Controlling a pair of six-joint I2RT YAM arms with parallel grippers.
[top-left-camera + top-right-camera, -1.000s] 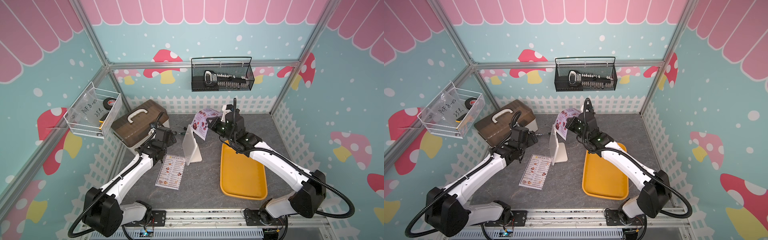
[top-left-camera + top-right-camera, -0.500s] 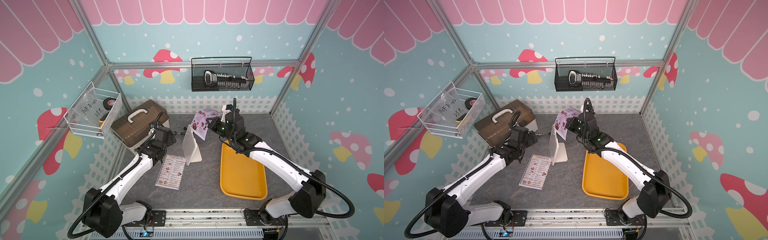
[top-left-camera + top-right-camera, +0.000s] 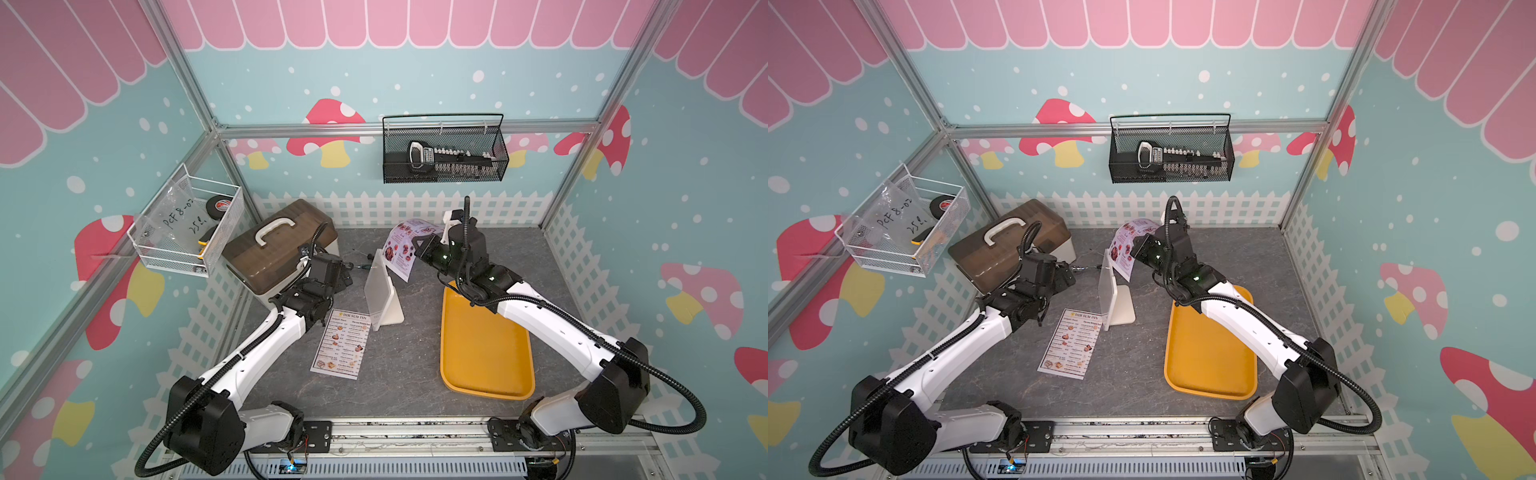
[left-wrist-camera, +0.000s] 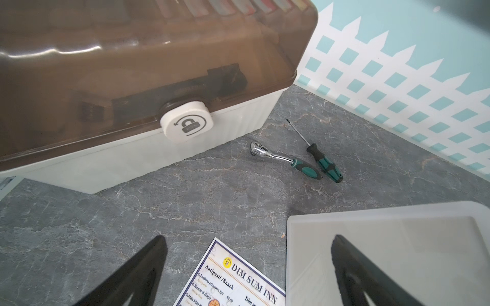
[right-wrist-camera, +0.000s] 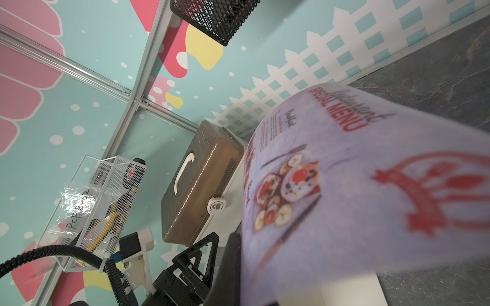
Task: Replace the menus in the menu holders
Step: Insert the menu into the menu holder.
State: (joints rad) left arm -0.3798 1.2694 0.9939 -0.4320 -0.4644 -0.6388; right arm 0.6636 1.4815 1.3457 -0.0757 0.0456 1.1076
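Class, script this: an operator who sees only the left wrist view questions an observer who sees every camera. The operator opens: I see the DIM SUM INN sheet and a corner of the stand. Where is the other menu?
Observer: The SPECIAL MENU sheet is in the air, pinched in the shut right hand, just beyond the far end of the menu holder.
Operator: Is a sheet in the holder?
Observer: In both top views its upright panel looks blank; I see none.
Operator: What is on the right side?
Observer: A yellow tray lies flat there, partly under the right arm.
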